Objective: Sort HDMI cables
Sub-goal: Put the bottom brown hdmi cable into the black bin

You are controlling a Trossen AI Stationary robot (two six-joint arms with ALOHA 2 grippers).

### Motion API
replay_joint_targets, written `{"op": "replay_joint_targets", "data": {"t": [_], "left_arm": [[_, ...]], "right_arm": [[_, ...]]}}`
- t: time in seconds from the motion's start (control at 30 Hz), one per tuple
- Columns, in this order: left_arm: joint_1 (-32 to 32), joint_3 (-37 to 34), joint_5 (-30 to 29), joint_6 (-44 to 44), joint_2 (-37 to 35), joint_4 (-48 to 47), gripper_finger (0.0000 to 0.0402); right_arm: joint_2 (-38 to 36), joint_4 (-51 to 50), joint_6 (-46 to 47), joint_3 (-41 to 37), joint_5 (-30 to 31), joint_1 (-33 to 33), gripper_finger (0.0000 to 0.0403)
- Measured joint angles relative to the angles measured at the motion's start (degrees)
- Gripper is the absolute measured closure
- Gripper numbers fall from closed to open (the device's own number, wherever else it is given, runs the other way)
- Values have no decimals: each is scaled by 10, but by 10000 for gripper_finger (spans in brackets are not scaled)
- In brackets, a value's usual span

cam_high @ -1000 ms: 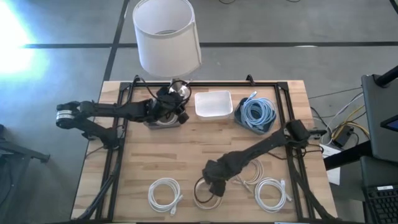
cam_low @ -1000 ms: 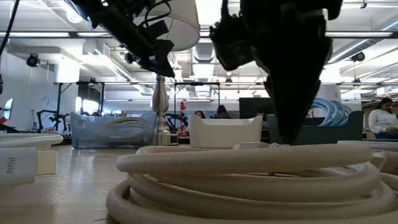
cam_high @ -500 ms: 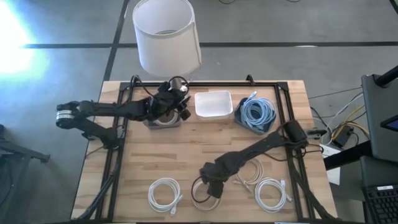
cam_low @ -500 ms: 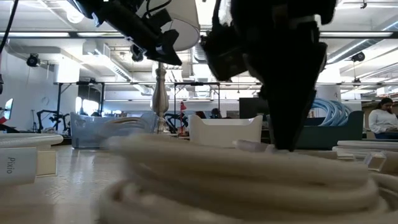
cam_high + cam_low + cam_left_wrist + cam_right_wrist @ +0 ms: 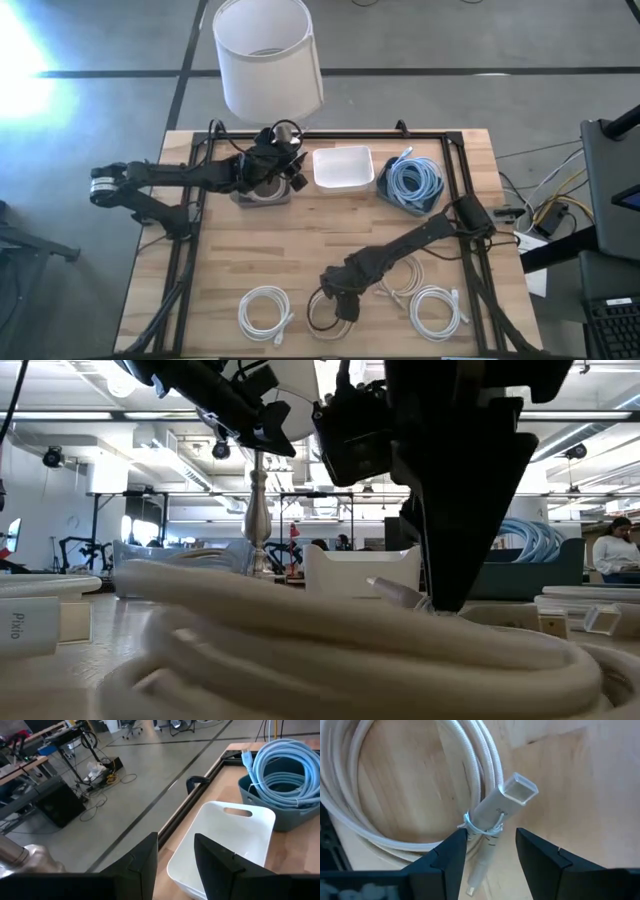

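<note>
A beige HDMI cable coil (image 5: 325, 318) lies near the table's near edge; in the low view the beige coil (image 5: 330, 660) sits tilted, its plug (image 5: 400, 595) raised. My right gripper (image 5: 338, 298) is open over it, fingers either side of the plug (image 5: 512, 792). Two white coils (image 5: 265, 310) (image 5: 436, 310) (image 5: 400, 282) and another beige one lie flat beside it. Light blue cables (image 5: 412, 180) fill a dark bin. My left gripper (image 5: 176, 840) is open and empty near the lamp base, facing the white bin (image 5: 235, 835). My right gripper comes at the beige coil from above, pointing down, its open fingers (image 5: 455, 850) straddling the spot where the plug is tied to the loops (image 5: 482, 827). I cannot tell whether the fingers touch the cable. The coil's lower side rests on the table.
A tall lamp with a white shade (image 5: 268, 60) stands at the far edge, its base under my left arm. A clear bin (image 5: 180, 565) holding pale coils sits beside it. The white bin (image 5: 322, 170) and the blue-cable bin line the far side; bare wood lies mid-table.
My right gripper has moved lower over the beige coil. The coil, flat a second ago, has shifted and now sits tilted in the low view. My left gripper has edged toward the far edge.
</note>
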Motion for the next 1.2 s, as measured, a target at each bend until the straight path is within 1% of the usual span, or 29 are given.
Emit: {"op": "replay_joint_targets", "data": {"t": [0.13,0.27,0.33,0.4,0.57,0.7,0.87,0.97,1.1,1.2], "left_arm": [[0,0,0,2,0,2,270],[0,0,0,2,0,1,270],[0,0,0,2,0,1,270],[0,0,0,2,0,0,270],[0,0,0,1,0,-3,270],[0,-1,0,1,0,-5,270],[0,-8,0,-2,0,-5,270],[-1,-10,0,-3,0,-7,270],[0,-14,0,-6,0,-6,270],[0,-17,0,-7,0,-5,270]], "right_arm": [[-19,-38,-15,-2,15,-12,254],[-44,-105,-21,-5,67,-29,266],[-55,-136,-25,-7,103,-37,268],[-70,-158,-25,-7,125,-43,268],[-106,-136,-15,-7,128,-49,266],[-110,-110,-30,-18,130,-50,268],[-93,-96,-42,-49,128,-52,268],[-74,-69,-44,-67,128,-55,270],[-59,-61,-46,-69,137,-59,275],[-55,-59,-53,-71,134,-61,287]]}}
